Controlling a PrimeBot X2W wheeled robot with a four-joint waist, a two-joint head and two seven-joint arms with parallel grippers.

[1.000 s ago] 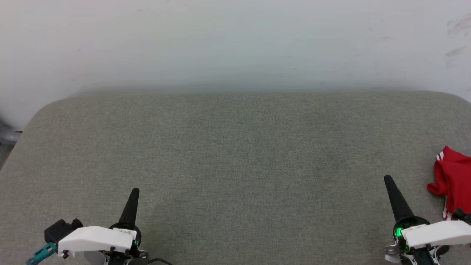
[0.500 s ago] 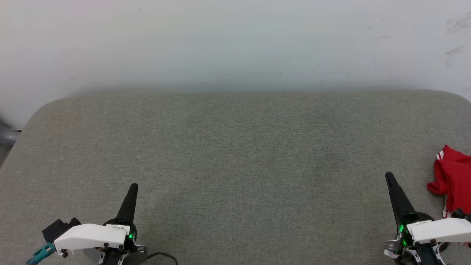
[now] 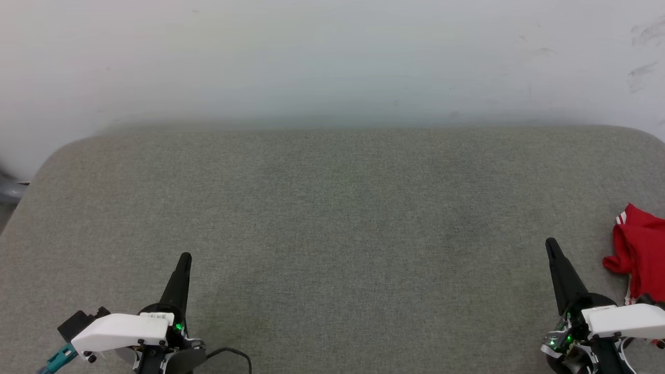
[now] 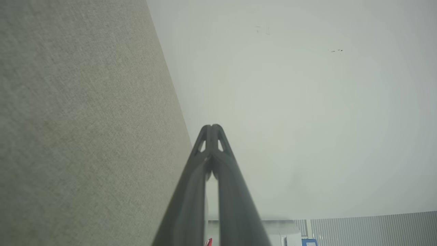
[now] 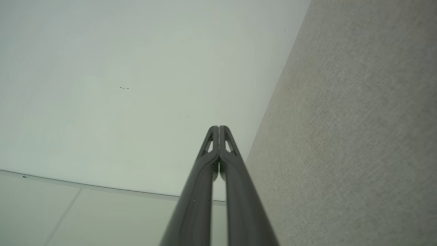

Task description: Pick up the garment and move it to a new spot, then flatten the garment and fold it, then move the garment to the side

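Progress cannot be fixed from this moment alone. The garment (image 3: 640, 252) lies at about 3 o'clock in the head view, on the far right margin of the grey padded counter (image 3: 332, 218), with part of it cut off by the picture's edge. The part that shows is red with white striped trim, and it looks bunched and creased, not spread flat or squared into a fold.

The left hand (image 3: 185, 258) sits at 7 o'clock and the right hand (image 3: 550, 244) at 5 o'clock. Both are clenched with fingers pressed together and grasp nothing, as each wrist view confirms for the left hand (image 4: 212, 127) and the right hand (image 5: 218, 127). The right hand is near the garment but apart from it. Behind the counter stands a pale wall (image 3: 332, 62).

A heap at the side would fit a garment waiting to be picked up and carried to the middle. It would also fit one already set aside, though the rumpled look speaks against a tidy fold. Still, with both empty hands shut and drawn back to rest, flattening and folding are likely done.
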